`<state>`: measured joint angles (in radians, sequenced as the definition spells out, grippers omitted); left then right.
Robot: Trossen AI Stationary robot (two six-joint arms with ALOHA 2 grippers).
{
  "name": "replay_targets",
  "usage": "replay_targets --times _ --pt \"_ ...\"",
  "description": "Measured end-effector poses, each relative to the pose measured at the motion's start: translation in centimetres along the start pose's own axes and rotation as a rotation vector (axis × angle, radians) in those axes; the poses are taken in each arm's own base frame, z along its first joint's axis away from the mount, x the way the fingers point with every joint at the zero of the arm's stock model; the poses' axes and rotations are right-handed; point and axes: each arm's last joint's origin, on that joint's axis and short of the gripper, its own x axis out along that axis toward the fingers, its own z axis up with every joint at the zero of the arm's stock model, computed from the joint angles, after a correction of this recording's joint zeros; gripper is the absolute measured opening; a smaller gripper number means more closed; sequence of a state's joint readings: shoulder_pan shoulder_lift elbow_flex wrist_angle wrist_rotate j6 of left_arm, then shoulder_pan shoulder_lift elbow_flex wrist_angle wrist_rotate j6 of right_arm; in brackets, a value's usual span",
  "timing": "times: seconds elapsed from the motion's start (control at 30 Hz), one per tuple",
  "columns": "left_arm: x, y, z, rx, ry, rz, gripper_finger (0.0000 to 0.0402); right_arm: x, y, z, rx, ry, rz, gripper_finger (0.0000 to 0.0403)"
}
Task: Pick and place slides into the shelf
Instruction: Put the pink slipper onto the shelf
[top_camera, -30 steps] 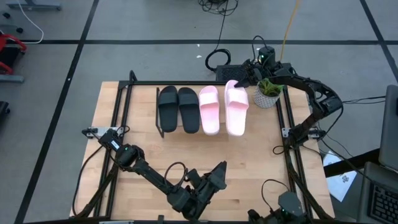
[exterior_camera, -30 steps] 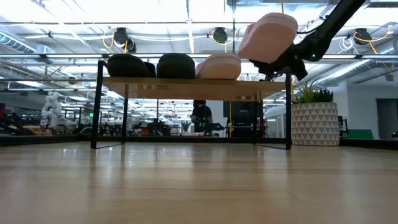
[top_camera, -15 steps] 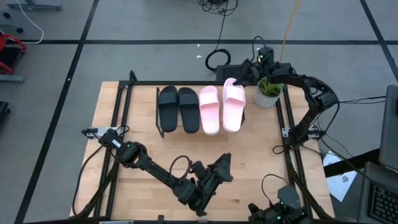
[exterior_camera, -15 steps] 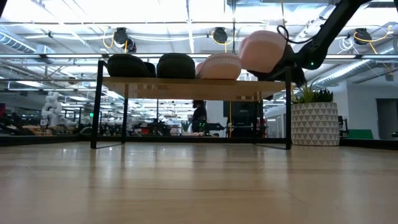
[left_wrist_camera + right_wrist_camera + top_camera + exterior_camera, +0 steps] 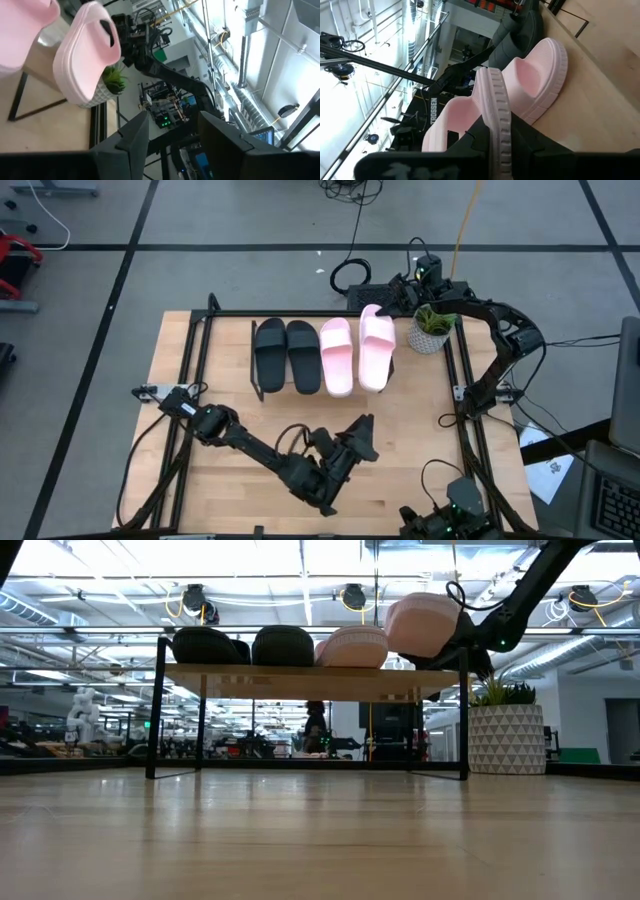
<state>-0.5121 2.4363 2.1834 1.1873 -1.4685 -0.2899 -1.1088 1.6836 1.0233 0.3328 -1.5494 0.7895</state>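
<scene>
The shelf (image 5: 300, 680) stands at the table's far side. Its plank carries two black slides (image 5: 270, 352) (image 5: 302, 355) and one pink slide (image 5: 336, 357), all lying on their soles. My right gripper (image 5: 388, 308) reaches in from the far right, shut on the second pink slide (image 5: 377, 348), which it keeps over the shelf's right end beside the first. My left gripper (image 5: 362, 430) hovers open over the near middle of the table and points toward the shelf. My right gripper pinches the far end of the pink slide's sole (image 5: 495, 120) between its two fingers, across the sole's thickness. It comes about level from the far right. The slide sits slightly tilted just over the plank's right end (image 5: 425, 625); whether its near end touches the plank I cannot tell.
A potted plant in a patterned white pot (image 5: 431, 332) stands right of the shelf, close under my right arm. Black frame rails (image 5: 470, 430) run along the table's edges. Bare wooden tabletop (image 5: 420, 410) lies between the shelf and my left arm.
My right gripper has lowered the pink slide toward the shelf and shifted it slightly left. The slide has tipped from steeply raised to nearly level beside the other pink slide. My left gripper has risen and moved toward the far edge, staying open.
</scene>
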Motion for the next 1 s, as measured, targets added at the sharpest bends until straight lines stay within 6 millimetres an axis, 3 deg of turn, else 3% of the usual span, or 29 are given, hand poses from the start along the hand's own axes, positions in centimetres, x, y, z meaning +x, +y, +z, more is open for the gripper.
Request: replay_targets --times 0.27,0.77,0.9,1.0 --pt "2.3 -0.1 1.4 0.088 -0.057 -0.022 0.0168 0.0 0.0 0.0 0.005 0.0 0.0 0.0028" --pt "9.1 0.8 2.6 0.301 -0.178 -0.021 0.0168 0.0 -0.1 -0.1 0.018 0.001 0.001 0.0028" --pt "10.3 1.2 2.3 0.467 -0.182 0.014 0.0168 0.0 -0.1 -0.1 0.023 0.001 0.001 0.0028" --pt "10.9 1.7 1.5 0.689 -0.16 0.064 0.0168 0.0 -0.1 -0.1 0.025 0.002 0.001 0.0028"
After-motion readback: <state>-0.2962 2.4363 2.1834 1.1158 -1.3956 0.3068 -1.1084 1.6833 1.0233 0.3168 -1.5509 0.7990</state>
